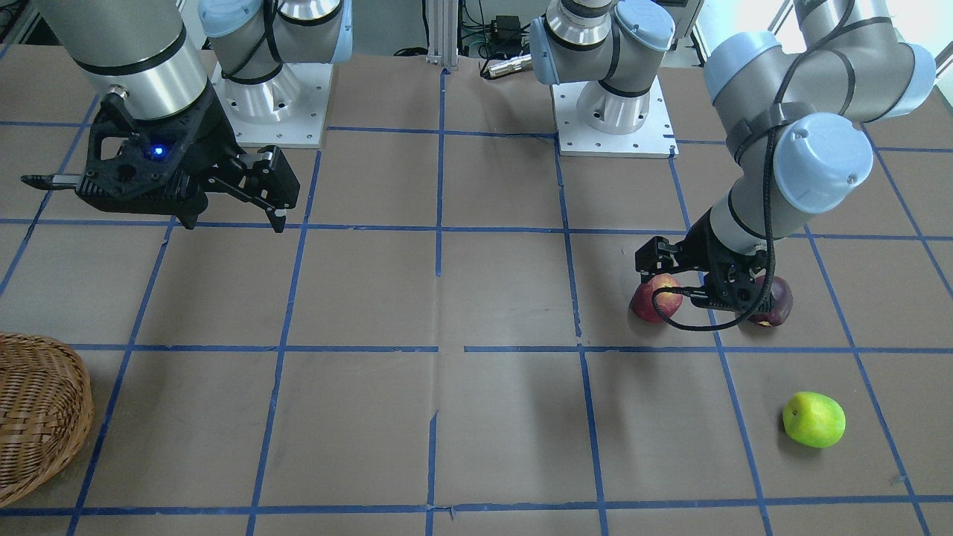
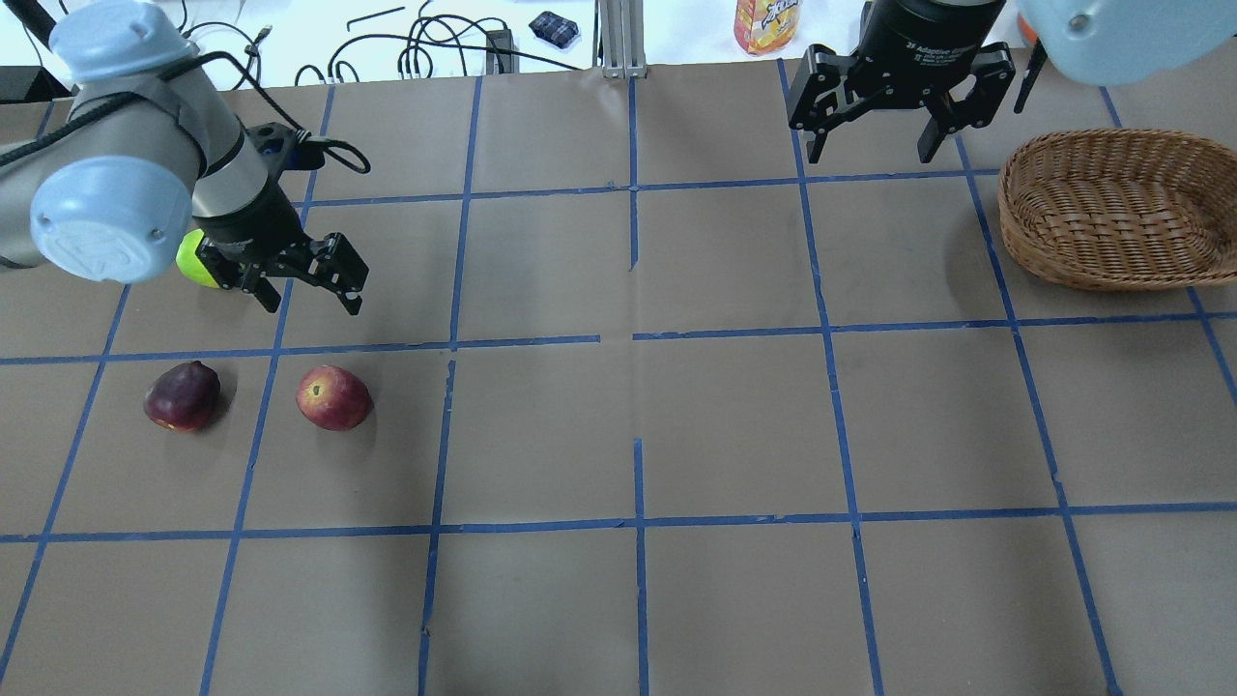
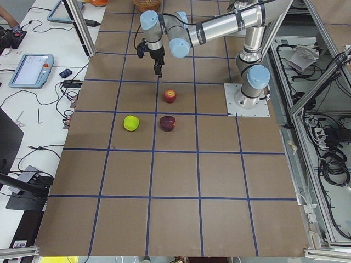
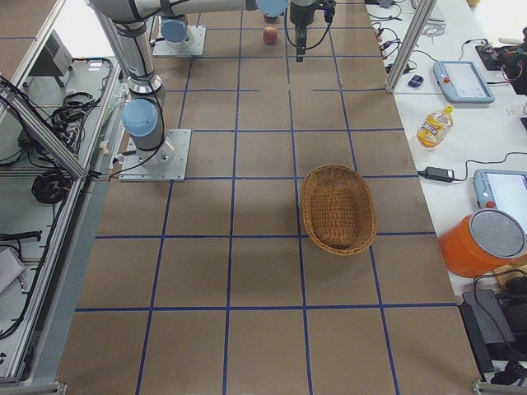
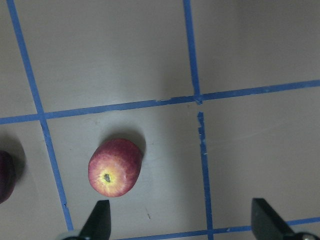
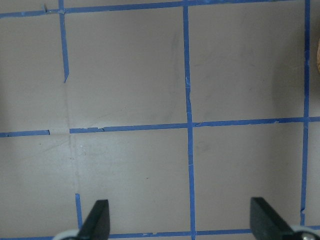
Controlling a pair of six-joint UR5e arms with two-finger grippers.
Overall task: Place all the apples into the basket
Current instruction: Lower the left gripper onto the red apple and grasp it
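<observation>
Overhead exterior shows the red apple [image 2: 333, 397] lying on the brown desk [image 2: 734, 425], marked off in squares by blue tape. The dark maroon apple [image 2: 182, 395] lies near the red apple on the robot's left, in the next taped square. The green apple [image 2: 196, 261] sits farther out from the robot than the red apple and to the left, half hidden behind the left arm. The left hand [image 2: 311, 302] hangs above the desk close to the red apple, touching nothing, its fingers spread and empty. In the left wrist view the red apple lies just ahead of one fingertip [image 5: 100, 220]. The basket [image 2: 1024, 242] stands well apart from the red apple, far across the desk on the robot's right, with no apple in it. The right hand [image 2: 872, 145] hovers high over the desk, well apart from the basket and the red apple, fingers spread and holding nothing.
</observation>
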